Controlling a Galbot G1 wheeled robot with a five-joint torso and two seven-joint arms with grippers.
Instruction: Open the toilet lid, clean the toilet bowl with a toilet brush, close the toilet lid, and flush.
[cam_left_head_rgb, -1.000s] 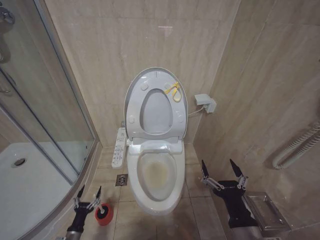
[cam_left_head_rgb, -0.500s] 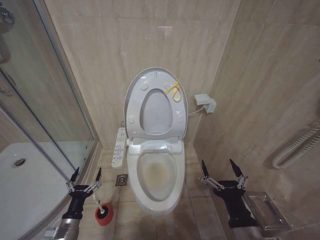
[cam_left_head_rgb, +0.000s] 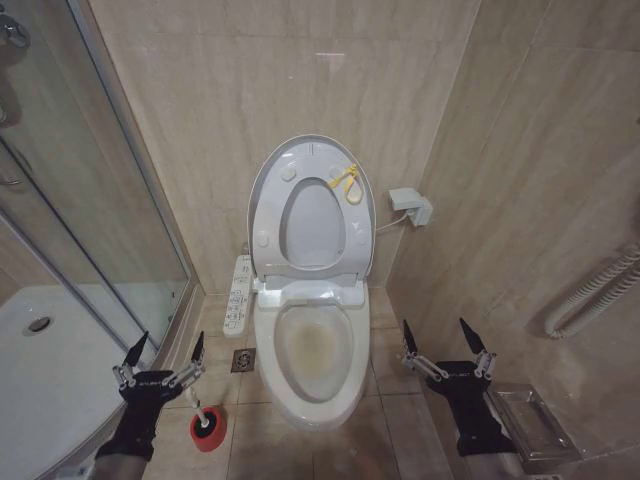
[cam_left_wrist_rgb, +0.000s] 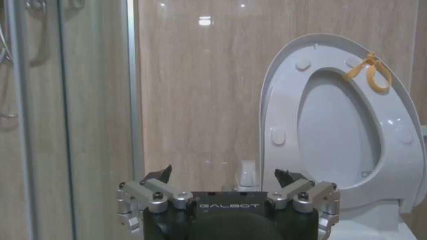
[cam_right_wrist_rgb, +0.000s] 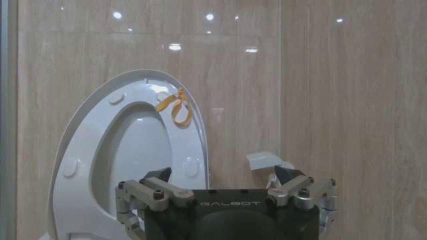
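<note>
Over the last second our left gripper (cam_left_head_rgb: 160, 362) has risen from just above the red holder cup (cam_left_head_rgb: 208, 430) and drifted toward the shower glass (cam_left_head_rgb: 90, 230), so it now hangs higher and farther from the cup, its jaws spread wide and empty. We read this as the arm repositioning rather than closing in: the toilet brush (cam_left_head_rgb: 206, 425) has not been grasped, and it sits low in the cup on the floor tiles, between the shower tray (cam_left_head_rgb: 60, 370) and the toilet bowl (cam_left_head_rgb: 312, 350). The opening step looks done, since the toilet lid (cam_left_head_rgb: 312, 205) stands upright against the wall with the seat ring raised against it and its yellow strap (cam_left_head_rgb: 346, 183) hanging near the top edge, while the bowl lies exposed with yellowish staining inside. Our right gripper (cam_left_head_rgb: 437, 345) has not moved; it waits beside the bowl on the right, jaws also wide apart and holding nothing. From the head view we make out the dark part of the brush inside the cup; its thin, light handle is plain to see, rising from the cup. The left wrist view looks past the jaws at the wall and the raised lid, so it gives no help in judging the gripper's alignment with the brush.
</note>
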